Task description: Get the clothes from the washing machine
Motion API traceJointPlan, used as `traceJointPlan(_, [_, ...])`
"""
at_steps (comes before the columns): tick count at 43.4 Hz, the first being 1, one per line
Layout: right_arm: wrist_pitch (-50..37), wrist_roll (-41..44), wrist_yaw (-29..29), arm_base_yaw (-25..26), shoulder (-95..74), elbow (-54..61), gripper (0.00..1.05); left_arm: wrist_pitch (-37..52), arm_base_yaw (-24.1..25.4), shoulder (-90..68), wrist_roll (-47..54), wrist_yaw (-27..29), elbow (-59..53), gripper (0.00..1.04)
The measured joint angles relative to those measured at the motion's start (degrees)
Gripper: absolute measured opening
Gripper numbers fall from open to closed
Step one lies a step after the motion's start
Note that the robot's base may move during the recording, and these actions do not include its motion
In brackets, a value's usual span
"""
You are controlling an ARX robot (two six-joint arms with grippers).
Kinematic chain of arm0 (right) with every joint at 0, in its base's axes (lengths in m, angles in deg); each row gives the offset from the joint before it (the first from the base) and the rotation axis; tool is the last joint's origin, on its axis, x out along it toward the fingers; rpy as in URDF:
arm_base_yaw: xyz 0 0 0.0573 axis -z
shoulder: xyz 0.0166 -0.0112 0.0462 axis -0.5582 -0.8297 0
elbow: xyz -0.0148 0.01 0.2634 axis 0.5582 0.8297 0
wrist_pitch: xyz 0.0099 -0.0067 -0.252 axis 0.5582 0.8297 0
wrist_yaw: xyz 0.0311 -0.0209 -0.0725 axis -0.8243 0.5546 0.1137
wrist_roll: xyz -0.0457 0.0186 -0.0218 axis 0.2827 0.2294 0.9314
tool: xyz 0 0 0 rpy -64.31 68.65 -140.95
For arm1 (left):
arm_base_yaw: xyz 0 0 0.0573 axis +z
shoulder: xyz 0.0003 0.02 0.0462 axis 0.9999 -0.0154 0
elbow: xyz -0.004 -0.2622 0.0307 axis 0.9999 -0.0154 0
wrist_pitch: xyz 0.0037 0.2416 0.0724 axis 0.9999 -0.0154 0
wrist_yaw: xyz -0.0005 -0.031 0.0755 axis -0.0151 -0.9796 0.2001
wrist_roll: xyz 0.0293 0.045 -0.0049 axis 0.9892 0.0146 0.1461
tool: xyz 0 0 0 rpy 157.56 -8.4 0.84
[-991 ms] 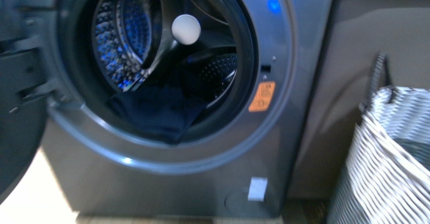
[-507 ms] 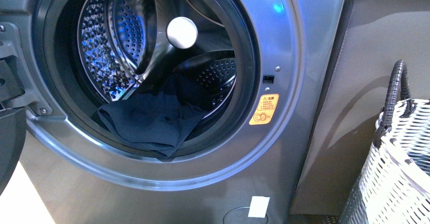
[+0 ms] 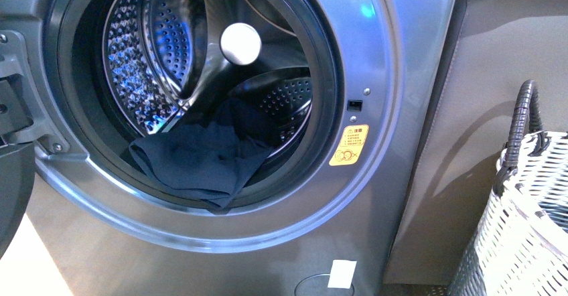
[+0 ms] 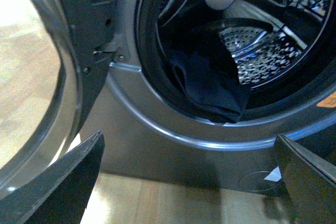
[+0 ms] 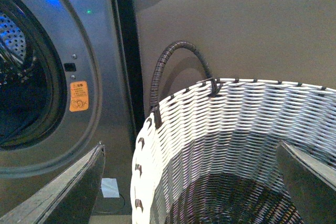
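The clothes (image 3: 201, 162) hang over the porthole's lower rim in the washing machine (image 3: 375, 202), lower centre of the front view. The basket (image 3: 529, 222) is cut off at right, and the writing on the orange sticker (image 3: 348, 145) is unreadable. The left gripper (image 4: 189, 136) and right gripper (image 5: 190, 144) are both spread wide.

You see the washing machine (image 3: 402, 55) skinned in grey metal, with a smooth satin sheen that catches blue light. Inside, the drum (image 3: 144, 61) is polished, perforated steel, bright and almost mirror-like. It is ringed by a matt black seal (image 3: 329, 75) that looks like rubber. The clothes (image 3: 194, 159) are soft dark navy cloth, matt and creased. The door (image 4: 31, 77) is glossy glass. The sticker (image 3: 349, 145) looks like smooth orange paper. Your basket (image 3: 529, 236) is woven from white strips, ridged to the eye, with a dark wrapped handle (image 3: 515, 125).
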Motion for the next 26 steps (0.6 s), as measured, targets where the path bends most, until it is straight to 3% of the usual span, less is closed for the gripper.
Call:
traceJointPlan(9, [0.00, 0.00, 0.02, 0.00, 0.00, 0.00, 0.97, 15.98, -1.51, -20.22, 0.81, -0.04, 8.24, 0.98])
traceJointPlan(26, [0.00, 0.00, 0.02, 0.00, 0.00, 0.00, 0.97, 27.91, -5.22, -50.23, 6.21, -1.46, 22.58, 0.98])
